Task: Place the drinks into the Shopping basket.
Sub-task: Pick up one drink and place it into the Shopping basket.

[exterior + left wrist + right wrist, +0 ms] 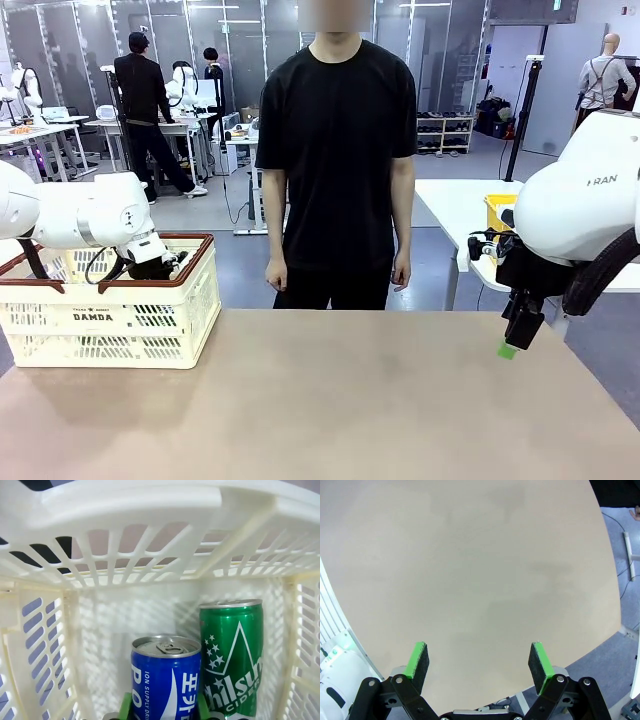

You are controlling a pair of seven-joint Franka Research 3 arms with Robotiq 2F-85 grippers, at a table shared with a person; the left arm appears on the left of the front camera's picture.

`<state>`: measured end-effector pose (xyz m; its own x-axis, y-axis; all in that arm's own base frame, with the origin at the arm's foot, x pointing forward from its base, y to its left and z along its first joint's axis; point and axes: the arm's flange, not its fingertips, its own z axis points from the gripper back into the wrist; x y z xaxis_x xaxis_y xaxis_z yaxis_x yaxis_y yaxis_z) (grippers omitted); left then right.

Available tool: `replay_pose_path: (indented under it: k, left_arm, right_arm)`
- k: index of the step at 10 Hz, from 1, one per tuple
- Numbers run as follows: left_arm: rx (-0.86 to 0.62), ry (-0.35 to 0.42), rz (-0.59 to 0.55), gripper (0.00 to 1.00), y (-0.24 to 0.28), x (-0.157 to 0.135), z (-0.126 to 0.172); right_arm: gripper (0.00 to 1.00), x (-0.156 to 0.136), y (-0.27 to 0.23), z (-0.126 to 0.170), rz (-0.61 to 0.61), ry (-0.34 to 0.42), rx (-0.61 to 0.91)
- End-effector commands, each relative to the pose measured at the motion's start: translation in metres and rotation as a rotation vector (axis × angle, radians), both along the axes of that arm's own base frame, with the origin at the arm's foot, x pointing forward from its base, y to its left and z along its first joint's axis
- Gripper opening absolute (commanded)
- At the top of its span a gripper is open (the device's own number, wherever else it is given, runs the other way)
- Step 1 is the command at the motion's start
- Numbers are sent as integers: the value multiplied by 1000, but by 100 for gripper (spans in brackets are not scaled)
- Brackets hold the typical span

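Holding the blue can [165, 679] low inside the basket [110, 318] at frame left, the left fingers [126, 706] risked knocking the green can [231, 656] touching it on release; the right fingers [416, 664] stood wide over bare bench [470, 570]

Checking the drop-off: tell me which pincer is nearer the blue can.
Left. The left pincer is shut on the blue can inside the Shopping basket. The right pincer hangs open above the table's far right side.
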<state>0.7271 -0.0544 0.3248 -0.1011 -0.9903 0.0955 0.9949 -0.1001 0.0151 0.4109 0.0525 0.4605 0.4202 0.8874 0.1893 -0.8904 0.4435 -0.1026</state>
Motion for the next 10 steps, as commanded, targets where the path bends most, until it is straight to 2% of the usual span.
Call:
replay_pose_path:
  k: [1, 5, 8, 9, 10]
  left_arm:
    - [16, -15, 17, 57, 3, 0, 0]
    - [11, 2, 72, 57, 9, 4, -6]
    - [10, 18, 69, 57, 8, 5, -9]
    - [18, 29, 74, 70, 8, 6, -10]
    - [19, 35, 82, 77, 8, 6, -10]
  right_arm:
    - [100, 0, 0, 1, 1, 2, -2]
    - [100, 0, 0, 1, 1, 2, -2]
    - [100, 0, 0, 1, 1, 2, -2]
    - [100, 0, 0, 1, 1, 2, -2]
    - [100, 0, 0, 1, 1, 2, -2]
